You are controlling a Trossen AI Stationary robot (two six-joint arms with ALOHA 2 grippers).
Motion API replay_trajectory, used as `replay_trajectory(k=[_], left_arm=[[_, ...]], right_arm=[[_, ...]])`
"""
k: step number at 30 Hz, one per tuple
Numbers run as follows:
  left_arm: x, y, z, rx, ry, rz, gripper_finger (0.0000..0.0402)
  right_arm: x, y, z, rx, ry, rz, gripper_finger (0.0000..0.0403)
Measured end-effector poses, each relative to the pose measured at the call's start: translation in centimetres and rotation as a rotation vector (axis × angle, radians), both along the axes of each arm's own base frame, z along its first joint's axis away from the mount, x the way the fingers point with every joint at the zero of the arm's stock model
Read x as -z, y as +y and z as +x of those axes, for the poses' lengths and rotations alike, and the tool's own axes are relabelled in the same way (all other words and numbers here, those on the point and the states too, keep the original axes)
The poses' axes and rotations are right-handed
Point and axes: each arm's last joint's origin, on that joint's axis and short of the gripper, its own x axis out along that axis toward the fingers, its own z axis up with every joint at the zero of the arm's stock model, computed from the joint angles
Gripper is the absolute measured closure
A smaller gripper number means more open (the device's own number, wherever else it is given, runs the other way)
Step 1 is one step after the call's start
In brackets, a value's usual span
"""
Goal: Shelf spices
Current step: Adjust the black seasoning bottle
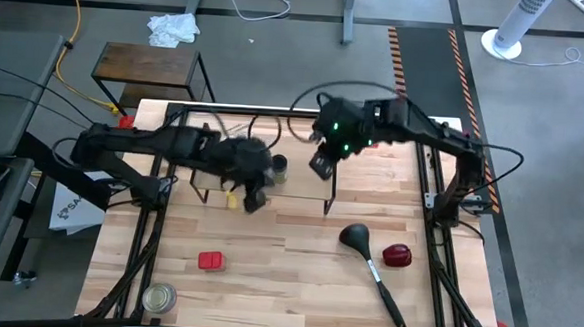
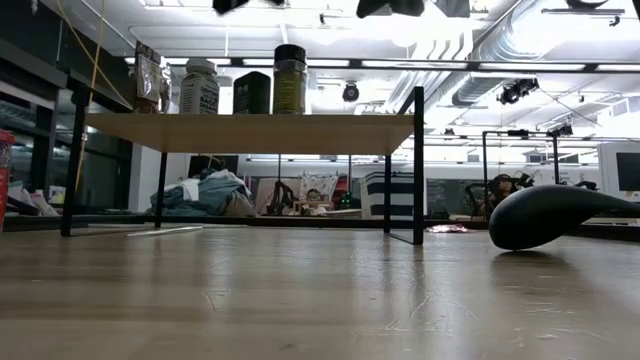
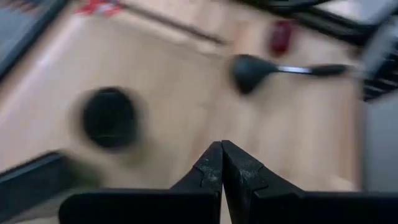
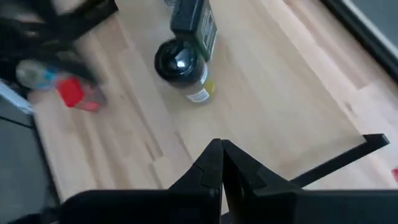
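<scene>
Spices [image 2: 290, 78] upright in row on shelf [image 2: 250, 132], row along shelf length; my left gripper [image 3: 221, 163] and right gripper [image 4: 221, 163] closed, empty.

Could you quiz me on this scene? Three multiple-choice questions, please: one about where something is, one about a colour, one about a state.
1. Where are the spice jars?
A. On the shelf
B. Under it
C. On the floor

2. What colour is the ladle?
A. White
B. Black
C. Green

3. How is the right gripper?
A. Wide open
B. Holding a jar
C. Shut, empty

Answers: 1 A, the low view shows them standing on its top; 2 B, head and grip are black; 3 C, its wrist view shows fingertips together with nothing between.
</scene>
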Motion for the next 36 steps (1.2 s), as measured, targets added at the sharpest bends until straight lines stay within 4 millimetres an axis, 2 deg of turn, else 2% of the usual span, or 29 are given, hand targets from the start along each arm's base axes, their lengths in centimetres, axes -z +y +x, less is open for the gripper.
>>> replay_trajectory(k=[3,6,9,16,20,26,36], left_arm=[[0.1,-2.3,-0.3,0.079,-0.008,0.0,0.0401],[2.3,-3.7,0.0,0.058,0.032,0.04,0.0402],[4.4,-4.1,0.7,-0.034,0.017,0.095,0.0401],[6.0,-3.2,1.3,-0.284,-0.045,0.241,0.0401],[6.4,-2.5,1.4,-0.315,-0.052,0.257,0.0401],[8.3,-1.6,1.7,-0.313,-0.034,0.217,0.0401],[8.9,-0.3,2.0,-0.354,-0.065,0.204,0.0401]], right_arm=[[0.3,1.5,0.2,0.014,0.019,-0.057,0.0403],[0.4,2.3,0.1,0.051,0.033,-0.108,0.0403],[0.3,2.7,-0.1,0.064,0.037,-0.12,0.0403],[-0.4,3.0,-1.0,0.11,0.021,-0.142,0.0403],[-1.1,2.9,-1.7,0.129,0.001,-0.157,0.0403],[-1.7,2.9,-2.3,0.15,-0.023,-0.159,0.0403],[-1.9,2.9,-2.5,0.159,-0.03,-0.167,0.0403]])
